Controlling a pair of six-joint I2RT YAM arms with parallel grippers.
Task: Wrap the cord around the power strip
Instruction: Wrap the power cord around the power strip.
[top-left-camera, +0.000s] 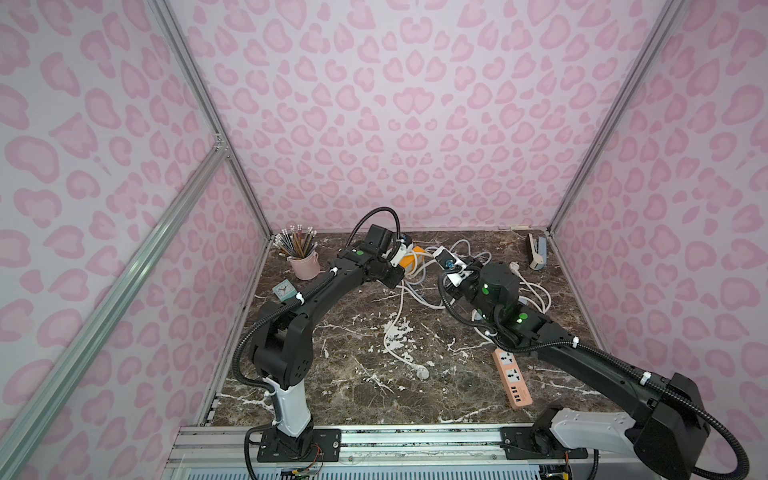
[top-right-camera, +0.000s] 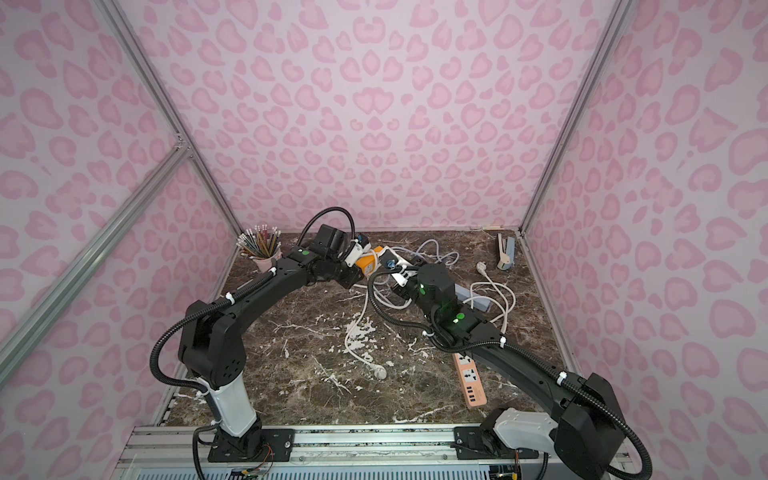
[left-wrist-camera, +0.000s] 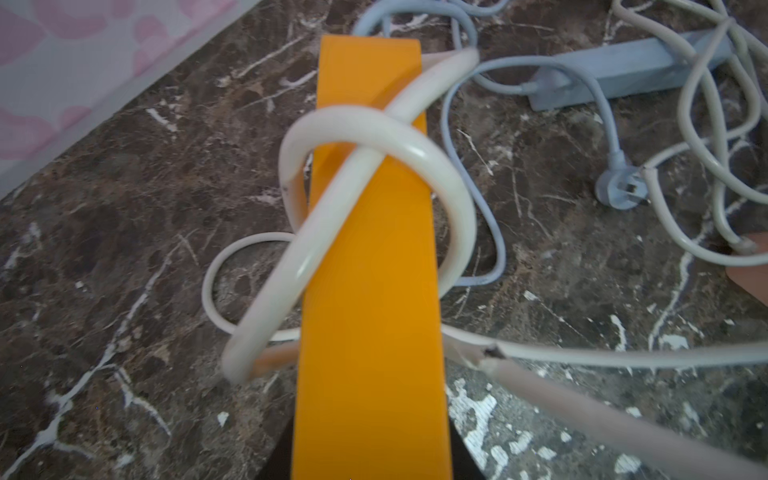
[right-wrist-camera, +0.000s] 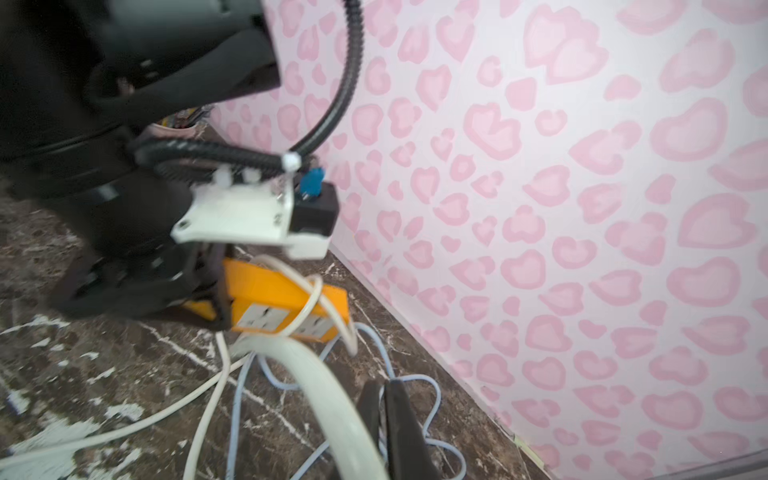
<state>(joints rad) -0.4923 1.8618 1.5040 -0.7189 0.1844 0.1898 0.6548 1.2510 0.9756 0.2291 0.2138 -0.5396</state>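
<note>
My left gripper (left-wrist-camera: 370, 461) is shut on one end of the orange power strip (left-wrist-camera: 370, 249) and holds it above the marble table near the back wall; its dark fingers (left-wrist-camera: 277, 457) flank the strip. The thick white cord (left-wrist-camera: 374, 124) crosses over the strip in a loose loop, then trails down to the table. In both top views the strip (top-left-camera: 409, 261) (top-right-camera: 368, 262) sits between the two wrists. My right gripper (right-wrist-camera: 384, 401) is just to the right of the strip, its jaws pressed together. The cord (right-wrist-camera: 328, 399) runs beside its fingers, not between them.
A grey-blue power strip (left-wrist-camera: 623, 70) with a tangled cord lies behind the right arm (top-left-camera: 494, 291). A pink power strip (top-left-camera: 512, 380) lies at front right and a white plug (top-left-camera: 422, 371) at mid table. A pencil cup (top-left-camera: 305, 262), small clock (top-left-camera: 284, 289) and stapler (top-left-camera: 537, 251) stand at the edges.
</note>
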